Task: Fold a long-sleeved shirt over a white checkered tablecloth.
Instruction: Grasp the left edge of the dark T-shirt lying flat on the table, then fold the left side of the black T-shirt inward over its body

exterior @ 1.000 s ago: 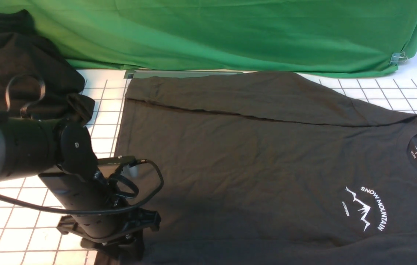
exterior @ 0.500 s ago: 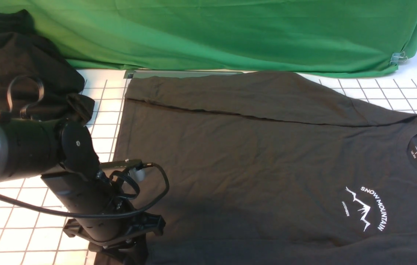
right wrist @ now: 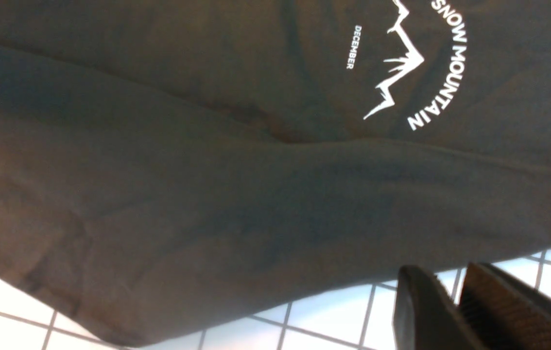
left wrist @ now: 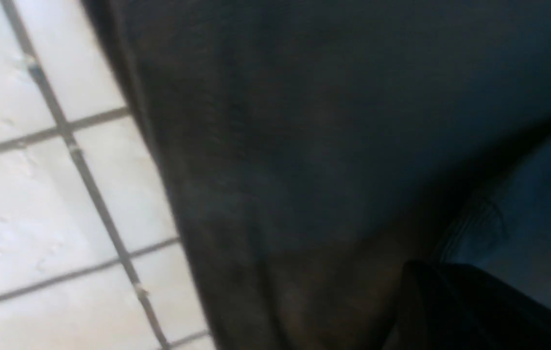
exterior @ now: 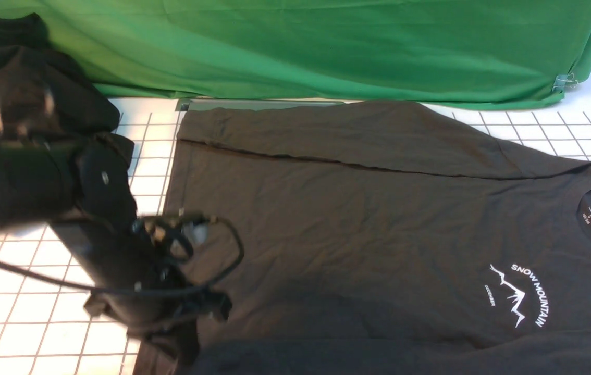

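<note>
The long-sleeved shirt (exterior: 379, 219) lies flat on the white checkered tablecloth (exterior: 14, 312), neck to the right, with its white mountain print (exterior: 517, 294) showing. One sleeve (exterior: 353, 130) is folded across the far side. My left gripper (exterior: 178, 346) is shut on the cuff of the shirt's near sleeve, and the cloth there is bunched and raised. The left wrist view shows dark shirt fabric (left wrist: 304, 121) beside the tablecloth (left wrist: 23, 194). My right gripper (right wrist: 436, 266) is outside the front view; its jaws stand a narrow gap apart, empty, over the tablecloth (right wrist: 334, 311) just off the shirt's (right wrist: 207, 170) edge.
A heap of blacker fabric (exterior: 14, 78) sits at the far left, behind my left arm. A green cloth (exterior: 327, 47) hangs along the back, with a clip (exterior: 564, 80) at its right end.
My left gripper has shut on the cuff of the shirt's near sleeve. The left arm has shifted slightly right and risen, now blurred with motion, lifting the cloth. The rest of the shirt has not moved.
</note>
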